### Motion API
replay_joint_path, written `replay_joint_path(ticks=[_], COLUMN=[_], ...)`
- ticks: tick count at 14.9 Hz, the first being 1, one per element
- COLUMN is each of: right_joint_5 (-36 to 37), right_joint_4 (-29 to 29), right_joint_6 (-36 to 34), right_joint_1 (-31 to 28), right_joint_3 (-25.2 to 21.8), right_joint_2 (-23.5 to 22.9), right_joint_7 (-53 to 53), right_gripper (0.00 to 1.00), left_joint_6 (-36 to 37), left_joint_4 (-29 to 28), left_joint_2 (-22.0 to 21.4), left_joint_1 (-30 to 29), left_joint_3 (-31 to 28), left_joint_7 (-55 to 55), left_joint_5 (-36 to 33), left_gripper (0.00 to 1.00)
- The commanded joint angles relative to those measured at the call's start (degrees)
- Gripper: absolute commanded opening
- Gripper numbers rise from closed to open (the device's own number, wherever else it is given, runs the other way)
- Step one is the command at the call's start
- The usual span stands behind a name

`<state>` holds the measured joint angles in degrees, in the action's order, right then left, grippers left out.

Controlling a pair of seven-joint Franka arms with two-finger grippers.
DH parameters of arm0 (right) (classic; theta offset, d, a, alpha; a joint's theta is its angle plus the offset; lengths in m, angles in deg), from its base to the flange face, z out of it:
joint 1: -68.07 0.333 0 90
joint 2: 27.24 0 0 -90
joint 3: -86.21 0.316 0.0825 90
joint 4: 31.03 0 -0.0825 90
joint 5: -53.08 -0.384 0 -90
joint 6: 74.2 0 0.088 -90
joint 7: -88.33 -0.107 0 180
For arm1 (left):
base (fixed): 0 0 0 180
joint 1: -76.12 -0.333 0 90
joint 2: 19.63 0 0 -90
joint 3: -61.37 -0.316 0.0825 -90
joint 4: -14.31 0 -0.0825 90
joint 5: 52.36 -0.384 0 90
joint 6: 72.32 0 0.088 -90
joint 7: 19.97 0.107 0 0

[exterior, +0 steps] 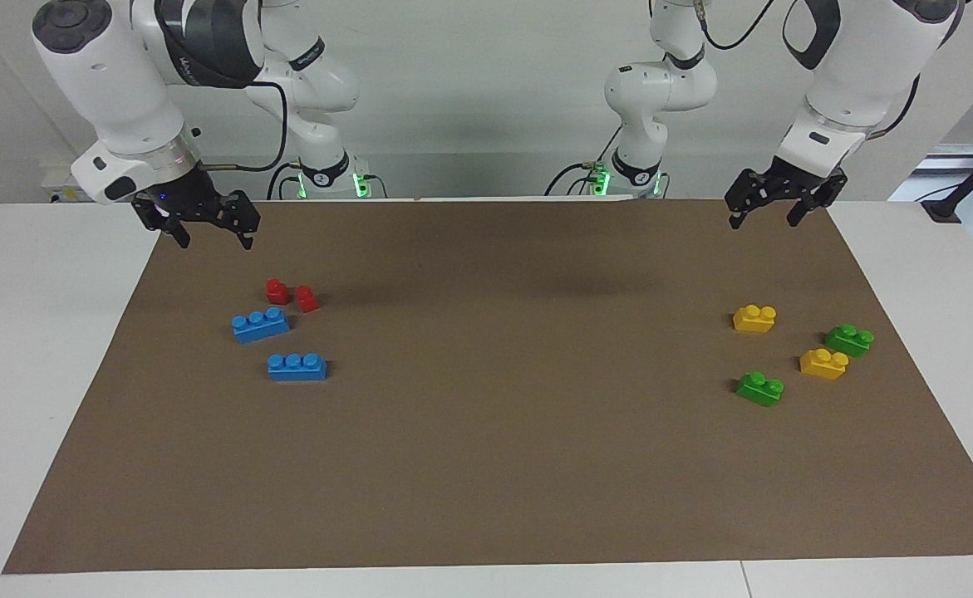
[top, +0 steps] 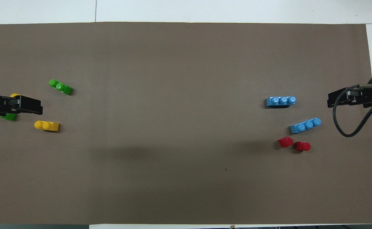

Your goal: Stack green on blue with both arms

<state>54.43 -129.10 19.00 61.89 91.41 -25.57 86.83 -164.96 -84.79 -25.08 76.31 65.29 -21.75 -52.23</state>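
- Left gripper (exterior: pixel 766 210) up in the air over the mat, about midway between its near and far edges, at the left arm's end; fingers spread wide, nothing between them
- Right gripper (exterior: pixel 210 230) likewise raised over the mat at the right arm's end; fingers spread wide, empty
- Green bricks both flat on the mat at the left arm's end, well apart from each other: one green brick (exterior: pixel 759 389) farthest from the robots in its cluster, second green brick (exterior: pixel 849 340) nearer to the robots, mostly covered from above by the left gripper
- Yellow bricks mixed in: one yellow brick (exterior: pixel 754 318) at roughly 12 o'clock from the first green brick in the facing view, second yellow brick (exterior: pixel 823 364) between the two greens
- Blue bricks at the right arm's end: one blue brick (exterior: pixel 297 366) square to the mat, second blue brick (exterior: pixel 260 324) skewed, nearer to the robots, at about 10 o'clock from the first in the facing view
- Two red bricks (exterior: pixel 291 295) just beside the skewed blue, at its 1 o'clock in the facing view
- Step judged: very start, nothing gripped, nothing stacked, approach not begun
- Next move probably calls for left gripper down onto a green brick, jaws across its short sides, clear of the yellow neighbour; right gripper onto a blue brick to steady or carry it; studs then to be lined up before pressing
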Motion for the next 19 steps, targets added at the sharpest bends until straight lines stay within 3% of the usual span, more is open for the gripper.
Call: replay_joint_path(ticks=[1, 19], right_joint_5=[0.15, -1.7], right_joint_4=[0.25, -0.02], right_joint_6=[-0.91, 1.19], right_joint_1=[-0.05, -1.9], right_joint_3=[0.17, -0.36], right_joint_2=[-0.09, -0.26], right_joint_7=[-0.25, -3.05], right_gripper=[1.0, 1.0], left_joint_6=[0.61, 0.08], left_joint_4=[0.14, 0.49], left_joint_2=[-0.61, -0.52], left_joint_1=[0.6, 0.51], left_joint_3=[-0.49, -0.49], left_joint_7=[0.89, 0.72], left_joint_5=[-0.22, -0.22], left_gripper=[1.0, 1.0])
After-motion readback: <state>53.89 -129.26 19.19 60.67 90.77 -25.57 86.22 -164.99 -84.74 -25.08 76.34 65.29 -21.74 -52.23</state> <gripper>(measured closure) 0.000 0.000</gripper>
